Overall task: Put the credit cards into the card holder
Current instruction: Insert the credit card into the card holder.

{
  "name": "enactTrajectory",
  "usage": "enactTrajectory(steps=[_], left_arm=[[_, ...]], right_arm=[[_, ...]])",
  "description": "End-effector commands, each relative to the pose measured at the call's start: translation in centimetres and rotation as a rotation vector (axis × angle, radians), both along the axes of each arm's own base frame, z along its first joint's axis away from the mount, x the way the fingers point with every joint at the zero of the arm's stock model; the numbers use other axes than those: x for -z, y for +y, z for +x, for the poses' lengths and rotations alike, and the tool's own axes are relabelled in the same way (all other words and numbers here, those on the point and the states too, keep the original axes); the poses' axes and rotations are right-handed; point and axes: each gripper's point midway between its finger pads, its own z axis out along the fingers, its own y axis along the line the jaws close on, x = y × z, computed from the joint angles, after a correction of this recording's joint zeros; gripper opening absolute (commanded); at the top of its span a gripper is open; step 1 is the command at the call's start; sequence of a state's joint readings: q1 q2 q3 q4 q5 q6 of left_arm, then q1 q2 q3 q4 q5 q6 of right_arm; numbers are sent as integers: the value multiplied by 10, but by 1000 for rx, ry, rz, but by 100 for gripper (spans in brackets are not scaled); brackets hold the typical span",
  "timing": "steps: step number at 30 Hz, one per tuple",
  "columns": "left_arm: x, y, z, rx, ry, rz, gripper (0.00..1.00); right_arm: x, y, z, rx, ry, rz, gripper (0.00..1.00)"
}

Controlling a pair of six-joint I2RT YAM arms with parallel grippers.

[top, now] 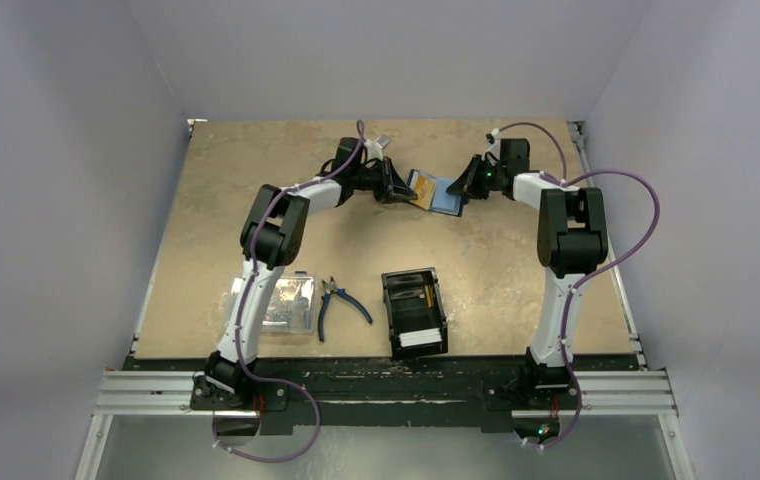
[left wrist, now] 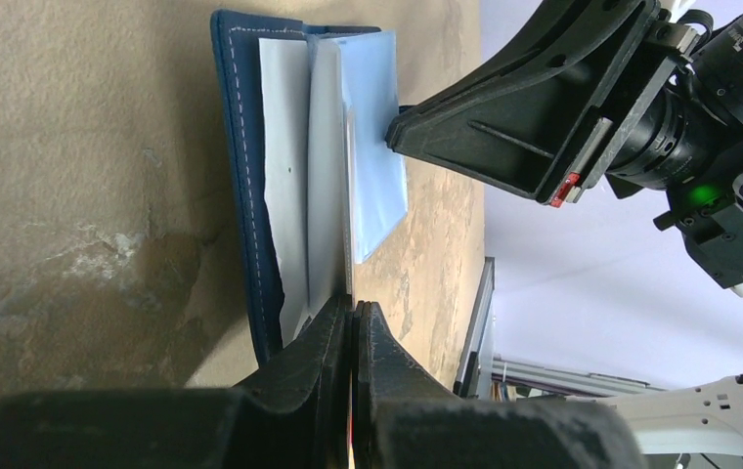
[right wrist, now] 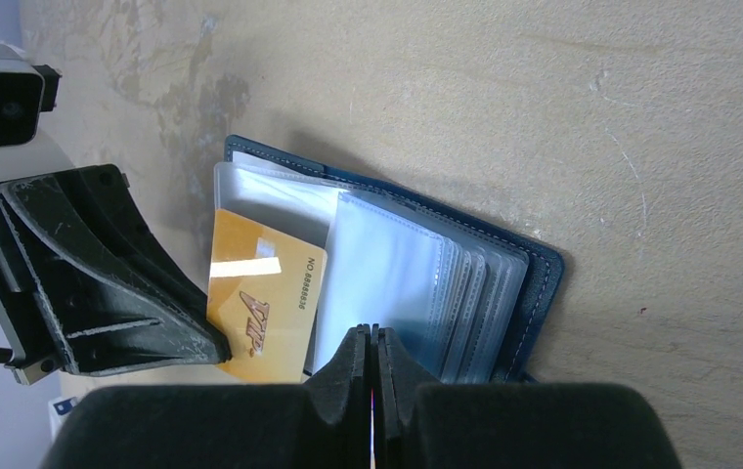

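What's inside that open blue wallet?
Inside the card holder: a fan of clear plastic sleeves and an orange-yellow card beside them. Whatever lies beneath the sleeves is covered.

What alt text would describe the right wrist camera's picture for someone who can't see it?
An open navy blue folding card holder lies on a tan table, an orange-yellow plastic card at its clear sleeves. The right gripper, jaws shut, pinches a sleeve; the left gripper holds the card.

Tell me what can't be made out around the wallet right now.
- Orange-yellow plastic card: near end cut off by the right gripper, right wrist view.
- Navy blue folding wallet: slots too small, top view.
- Black open-topped tray: contents too small, top view.
- Clear plastic box: partly behind the left arm, top view.
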State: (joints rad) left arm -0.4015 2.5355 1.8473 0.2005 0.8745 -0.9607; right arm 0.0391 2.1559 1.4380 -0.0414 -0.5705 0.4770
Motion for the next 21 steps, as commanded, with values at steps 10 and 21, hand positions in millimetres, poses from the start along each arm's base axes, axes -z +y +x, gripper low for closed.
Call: enactTrajectory(steps=[10,21], left_arm=[[-5,-6,0,36,-25,-44,0],[-12,-15,4,52,-29,-101,0]], right_arm=[[30,-6,-8,1,70,-63,0],[33,-6,-8,0,74,-63,0]])
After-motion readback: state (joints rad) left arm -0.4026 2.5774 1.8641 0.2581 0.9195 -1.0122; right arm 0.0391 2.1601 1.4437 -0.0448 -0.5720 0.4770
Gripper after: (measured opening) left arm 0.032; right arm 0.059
